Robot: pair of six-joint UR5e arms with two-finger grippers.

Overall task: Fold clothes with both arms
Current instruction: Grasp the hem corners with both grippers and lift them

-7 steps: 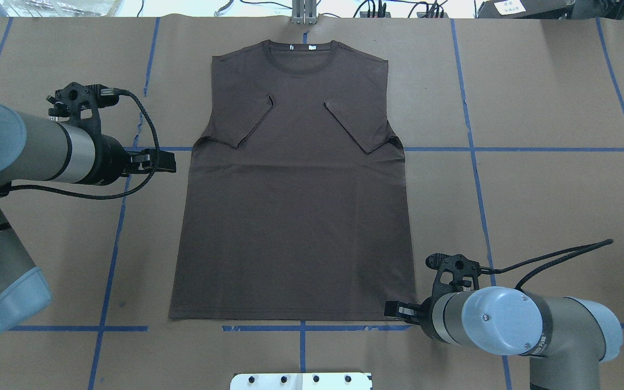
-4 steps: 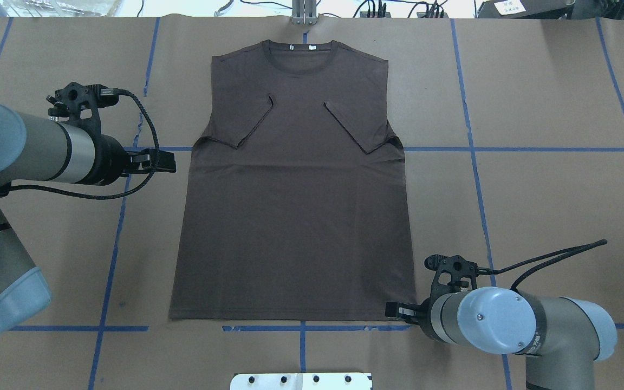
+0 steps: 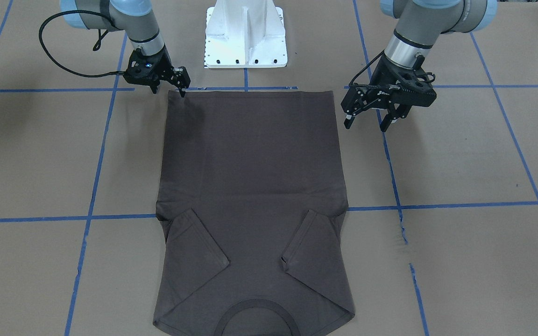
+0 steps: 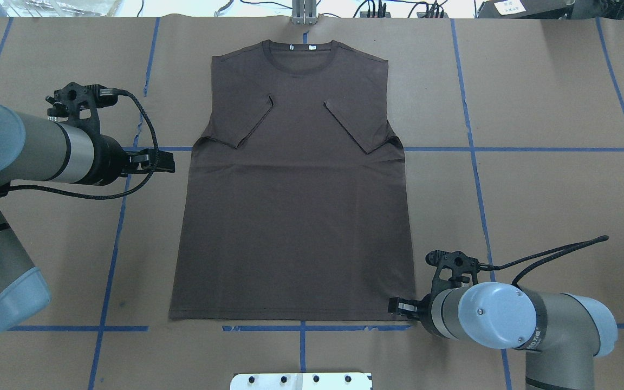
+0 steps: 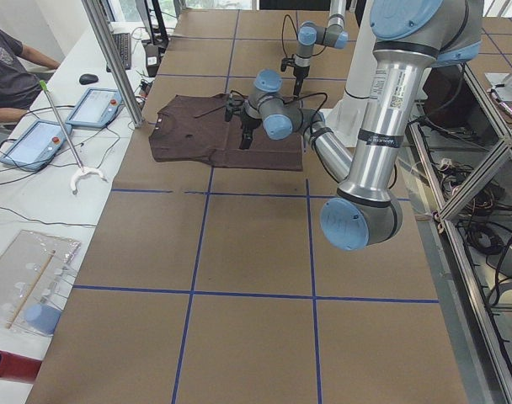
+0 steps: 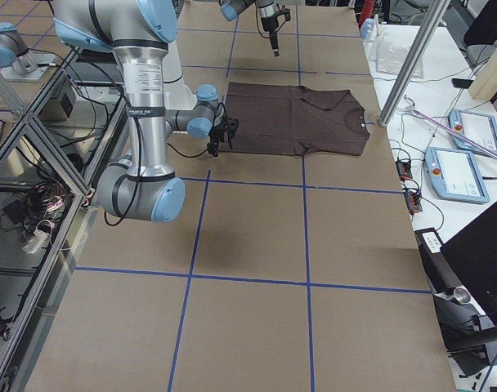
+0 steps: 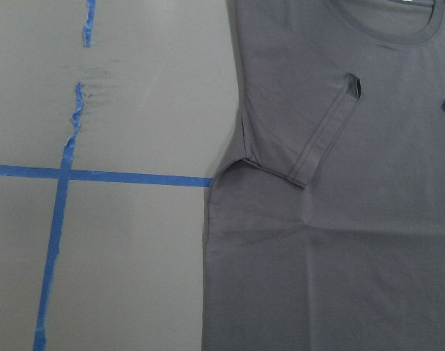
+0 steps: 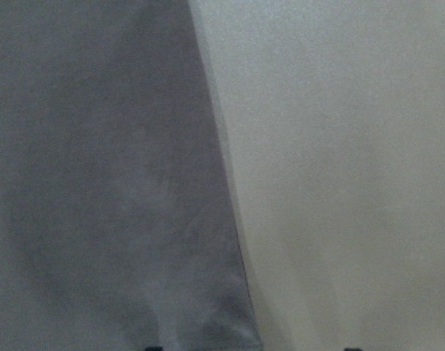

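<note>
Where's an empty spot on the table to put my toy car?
The big bare stretch of table right of the T-shirt, beyond the right gripper. Also the far left corner. Crowded: by the left gripper and the near right hem corner.

Dark grey-brown throughout on the T-shirt (image 4: 296, 216), plain, with the ribbed collar (image 4: 301, 70) in the same shade and small white marks (image 4: 312, 47) at the neck. Reads cooler, nearer slate grey, through the wrist cameras. Flat tan-brown on the paper-covered table (image 4: 550, 206), crossed by a grid of blue tape lines (image 4: 534, 149). Grey and silver on the tubes of the left arm (image 4: 41, 154) and right arm (image 4: 561, 319), light blue on the joint caps. Black on the left gripper (image 3: 365, 126), right gripper (image 3: 183, 89) and cables (image 4: 148, 119). White on the pedestal base (image 3: 245, 32).
</note>
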